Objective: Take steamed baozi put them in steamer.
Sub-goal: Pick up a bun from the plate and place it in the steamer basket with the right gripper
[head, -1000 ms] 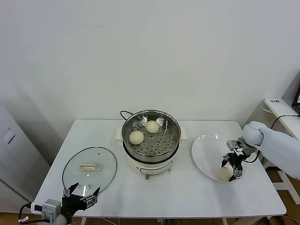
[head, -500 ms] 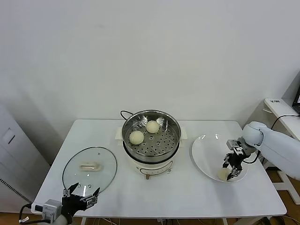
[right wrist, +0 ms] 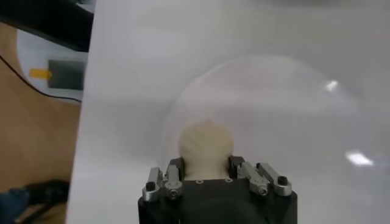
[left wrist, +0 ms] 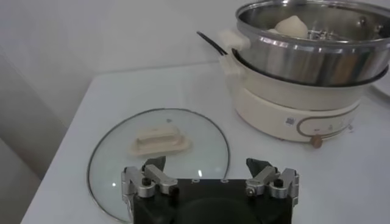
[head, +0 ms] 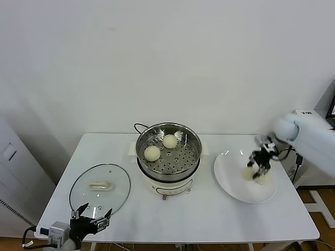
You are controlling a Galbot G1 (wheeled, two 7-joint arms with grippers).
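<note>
Head view, step: a baozi (head: 250,173) is held clamped in the right gripper (head: 257,168), lifted above the plate (head: 235,188) near the desk's right edge; another pale bun seems to lie just beside it, though this cannot be told for sure.
Head view, steamer: two baozi are seen inside the steamer (head: 168,137) at mid-desk.
Head view, next move: a carry toward the steamer is judged to be called for, with the rim to be cleared.
Head view, room: bare desk lies between plate and steamer.
Left wrist view: the left gripper (left wrist: 210,180) is parked at the near left corner, jaws apart, beside the lid (left wrist: 116,150).
Right wrist view: the baozi (right wrist: 205,147) is gripped on both sides, over the plate (right wrist: 286,103).
</note>
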